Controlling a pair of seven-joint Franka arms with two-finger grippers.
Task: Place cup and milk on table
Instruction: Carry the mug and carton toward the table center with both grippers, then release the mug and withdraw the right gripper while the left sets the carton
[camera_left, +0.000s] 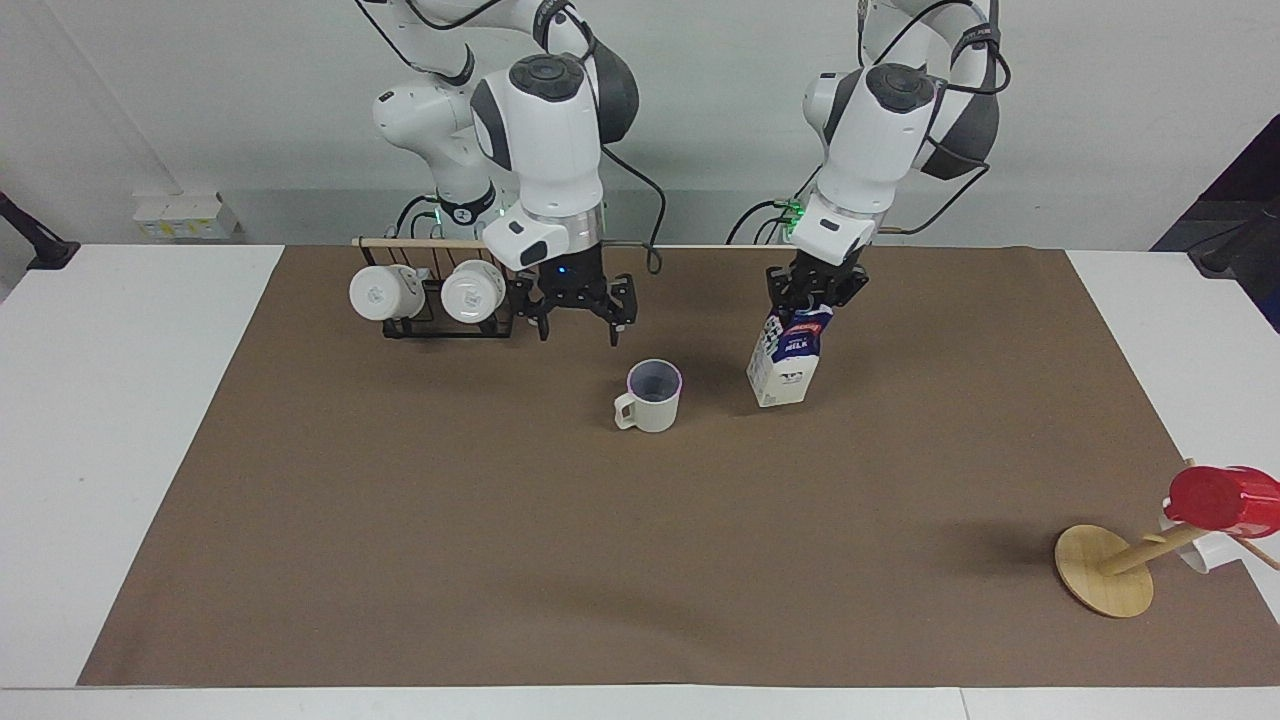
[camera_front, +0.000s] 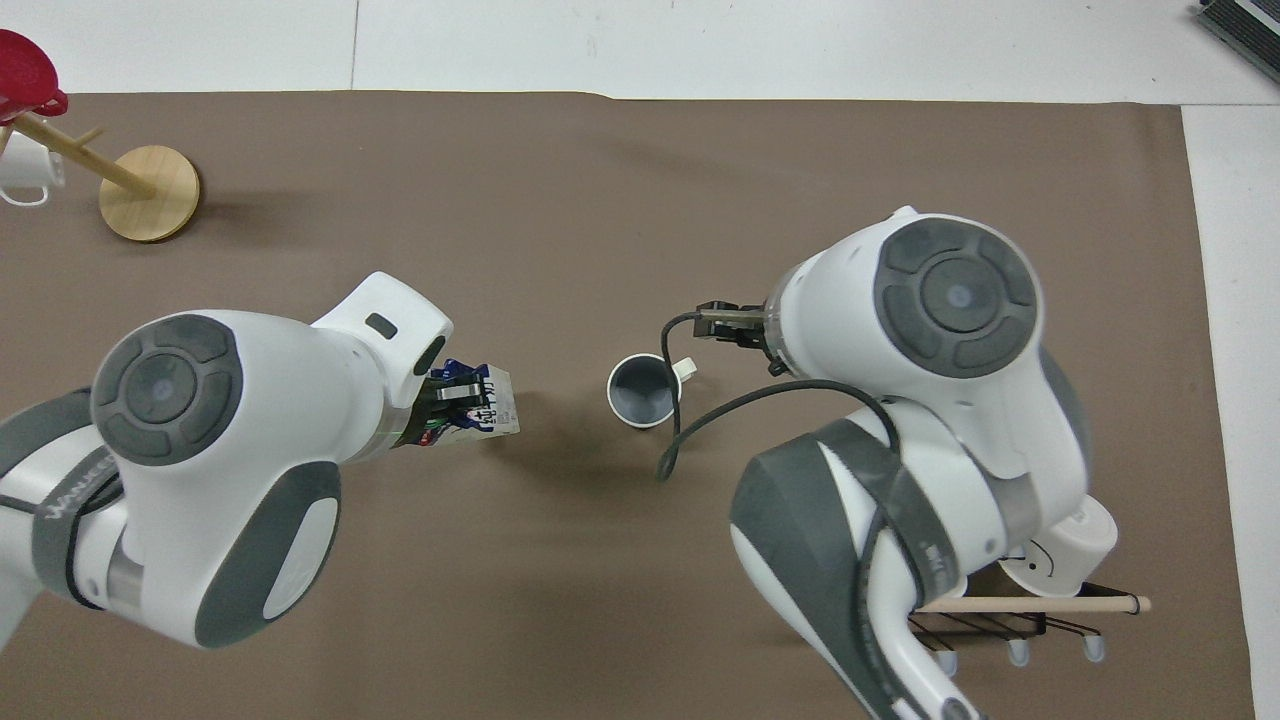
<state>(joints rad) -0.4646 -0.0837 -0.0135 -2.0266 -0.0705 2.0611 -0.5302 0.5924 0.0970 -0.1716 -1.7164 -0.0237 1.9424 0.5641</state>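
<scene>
where the left gripper (camera_left: 816, 290) hangs over the brown paper, its fingers are clamped on the gable top of the milk (camera_left: 785, 357), and the carton leans with its lower end at or just above the paper; contact cannot be confirmed. in the overhead view the left gripper (camera_front: 452, 395) is mostly covered by the arm's wrist, with the milk (camera_front: 490, 412) showing past it. the right gripper (camera_left: 578, 305) is raised over the paper beside the black rack, its fingers spread wide and holding nothing.

the cup (camera_left: 650, 396) stands upright on the paper near the middle of the table (camera_left: 130, 420), somewhat toward the robots' edge, handle pointing to the right arm's end, lavender inside visible. the cup (camera_front: 645, 390) stands just beside the milk, apart from it, and apart from both grippers.

the rack (camera_left: 450, 325) sits by the robots' edge toward the right arm's end, under a wooden rod, with two white mugs (camera_left: 385, 292) lying on their sides in it. at the corner away from the robots at the left arm's end stands a wooden stand (camera_left: 1105, 570) with a round base, carrying a red cup (camera_left: 1222, 500) on its slanted peg.
</scene>
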